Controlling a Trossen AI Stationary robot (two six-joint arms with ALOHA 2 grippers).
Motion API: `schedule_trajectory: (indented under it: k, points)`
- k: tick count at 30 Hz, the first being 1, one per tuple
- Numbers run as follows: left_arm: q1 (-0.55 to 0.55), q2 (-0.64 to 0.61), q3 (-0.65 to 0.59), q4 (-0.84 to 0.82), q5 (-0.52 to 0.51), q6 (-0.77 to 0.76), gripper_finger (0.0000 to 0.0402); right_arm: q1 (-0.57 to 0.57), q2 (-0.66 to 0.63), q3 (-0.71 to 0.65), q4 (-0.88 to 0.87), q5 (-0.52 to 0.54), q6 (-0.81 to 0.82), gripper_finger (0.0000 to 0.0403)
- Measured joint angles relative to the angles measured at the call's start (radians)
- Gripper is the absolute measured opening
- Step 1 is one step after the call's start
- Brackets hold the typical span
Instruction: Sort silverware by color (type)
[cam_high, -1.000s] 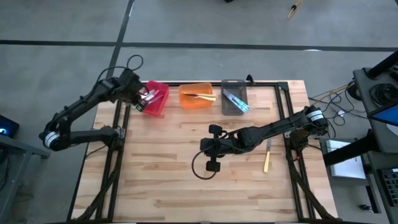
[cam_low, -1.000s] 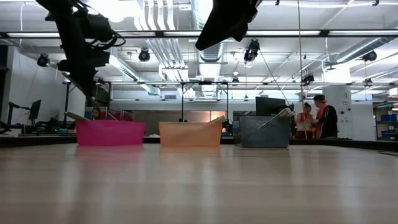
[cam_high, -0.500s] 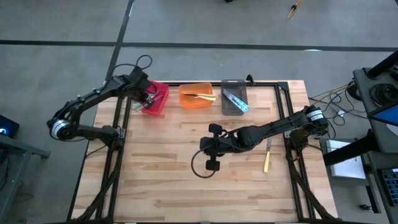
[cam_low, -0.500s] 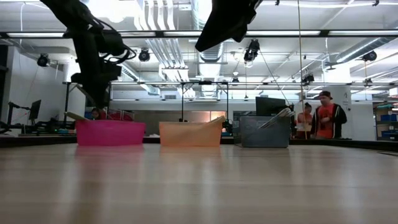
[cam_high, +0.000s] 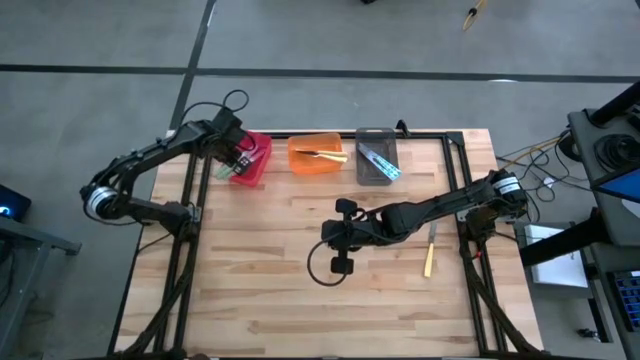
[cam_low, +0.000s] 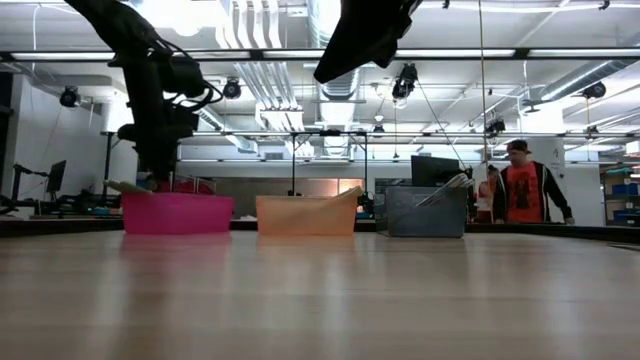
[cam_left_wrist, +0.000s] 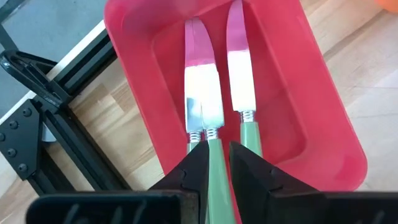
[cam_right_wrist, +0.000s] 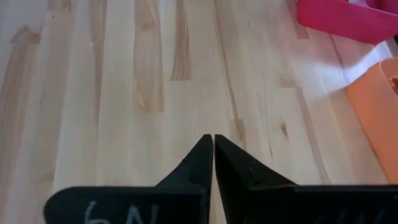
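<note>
Left gripper (cam_left_wrist: 214, 163) over far-left red plastic bin (cam_left_wrist: 323, 93), fingers narrow around a green-handled metal knife (cam_left_wrist: 210, 118); uneven release could tip it onto two neighbours. Right gripper (cam_right_wrist: 214, 152) shut, mid-table.

Red bin (cam_left_wrist: 323, 124) holds green-handled, silver-bladed knives (cam_left_wrist: 239, 68); orange bin (cam_high: 316, 155), grey bin (cam_high: 377, 156), pale striped-grain wooden table (cam_high: 260, 270).

Grey floor (cam_high: 400, 40), ceiling ducts (cam_low: 262, 70)

Bins: I'm seeing red bin (cam_high: 253, 160), orange bin (cam_high: 316, 155), grey bin (cam_high: 375, 157) sitting side by side.
Background: I'm watching a person (cam_low: 520, 192) standing.
</note>
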Motion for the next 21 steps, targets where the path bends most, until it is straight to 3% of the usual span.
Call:
schedule_trajectory:
  k: [6,11,15,21]
  points:
    - [-0.004,-0.056,-0.001,-0.035,0.006,-0.025,0.0040,0.002,0.000,0.000,-0.001,0.000,0.036,0.0009]
    - [-0.064,-0.192,-0.063,-0.006,0.047,-0.100,0.0040,0.002,0.000,0.000,-0.029,0.000,0.060,0.0009]
    - [-0.175,-0.334,-0.154,0.024,0.048,-0.214,0.0040,0.002,0.000,0.000,-0.047,0.000,0.082,0.0009]
    - [-0.432,-0.497,-0.234,0.082,0.011,-0.406,0.0040,0.002,0.000,0.000,-0.093,-0.023,0.179,0.0009]
